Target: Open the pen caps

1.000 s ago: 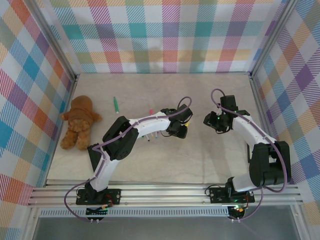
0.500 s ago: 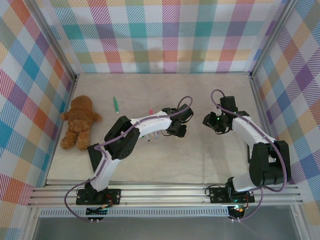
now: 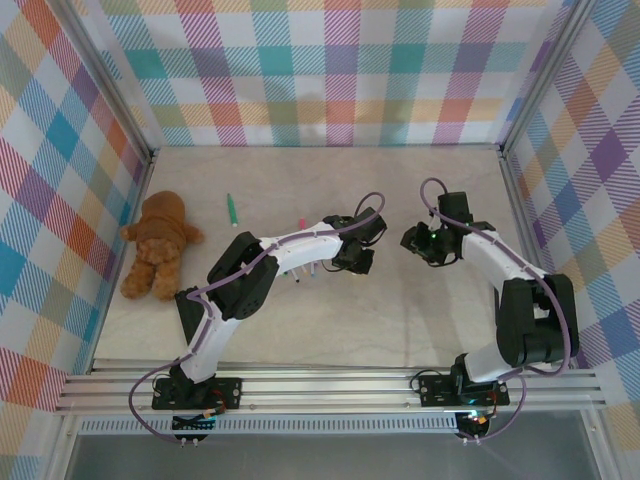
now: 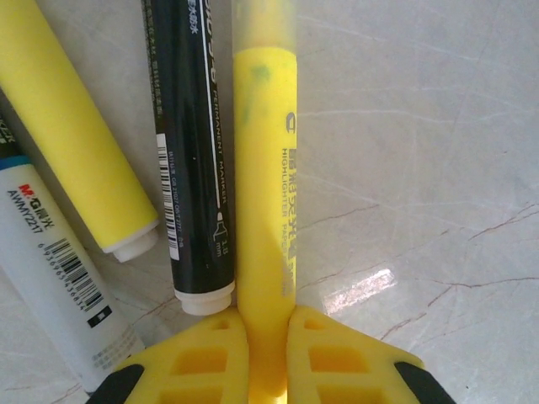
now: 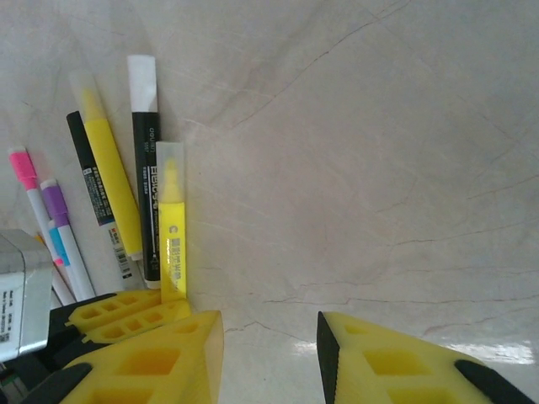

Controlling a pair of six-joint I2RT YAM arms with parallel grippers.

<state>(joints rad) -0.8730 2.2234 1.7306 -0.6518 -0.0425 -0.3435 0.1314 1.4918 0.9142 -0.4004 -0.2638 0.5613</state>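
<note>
left gripper [image 4: 268, 341] clamped narrow on the tail of a yellow highlighter [image 4: 265, 168], which lies on the tabletop [image 4: 421, 168] near its middle; its clear cap [image 5: 170, 172] is on. just beside it are a black marker [image 4: 189, 151] with white cap [image 5: 142, 80], a second highlighter [image 4: 72, 126] and a white-barrelled pen [image 4: 59, 278]. right gripper [image 5: 269, 337] partly open, nothing between the fingers, over bare tabletop beside the held highlighter. green pen [image 3: 232, 208] apart, toward the far left corner; teddy bear [image 3: 160, 245] at the left edge.
</note>
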